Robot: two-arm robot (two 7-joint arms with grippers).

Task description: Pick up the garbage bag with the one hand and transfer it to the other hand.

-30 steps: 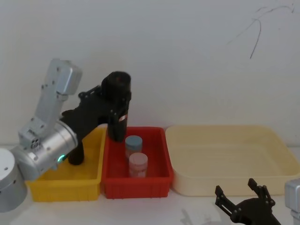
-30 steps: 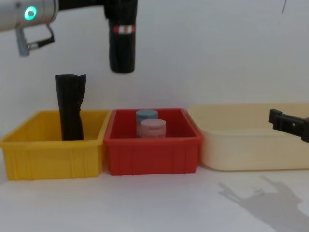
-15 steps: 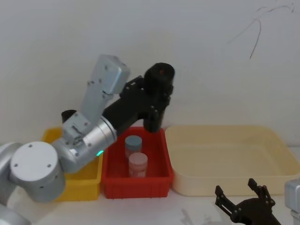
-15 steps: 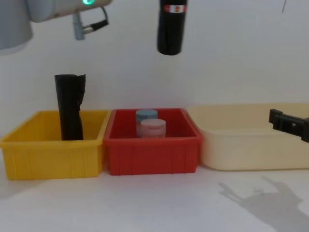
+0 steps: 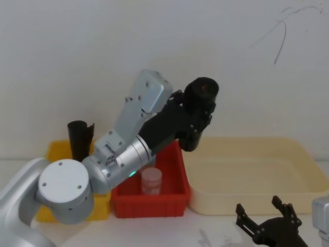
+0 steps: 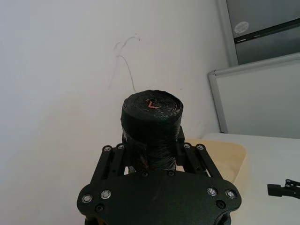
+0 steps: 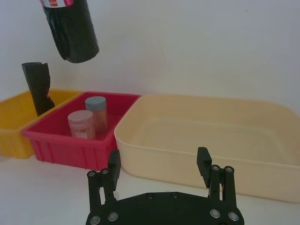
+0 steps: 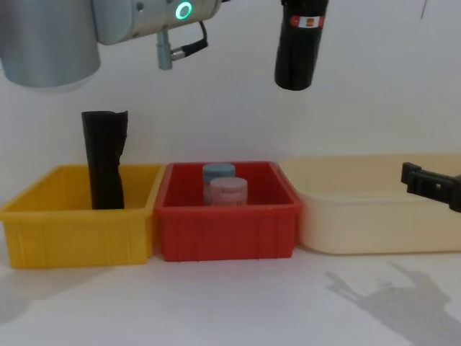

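Left claw (image 5: 194,117) pinches garbage bag (image 8: 295,50) upright, high over the cream tray's left end, lower end free, likely for handoff. Right claw (image 7: 159,159) spread, low by the worktop, well apart.

We take this for a robotics lab or test room. A bare white table (image 8: 216,310) stands against a plain white wall (image 5: 154,41), and along the table's far edge a yellow bin (image 8: 72,238), a red bin (image 8: 227,234) and a cream tray (image 8: 360,231) are lined up side by side like a test setup. A silver robot arm (image 5: 118,162) with a green ring light reaches over the bins, and a framed whiteboard (image 6: 262,103) stands at the side of the room.
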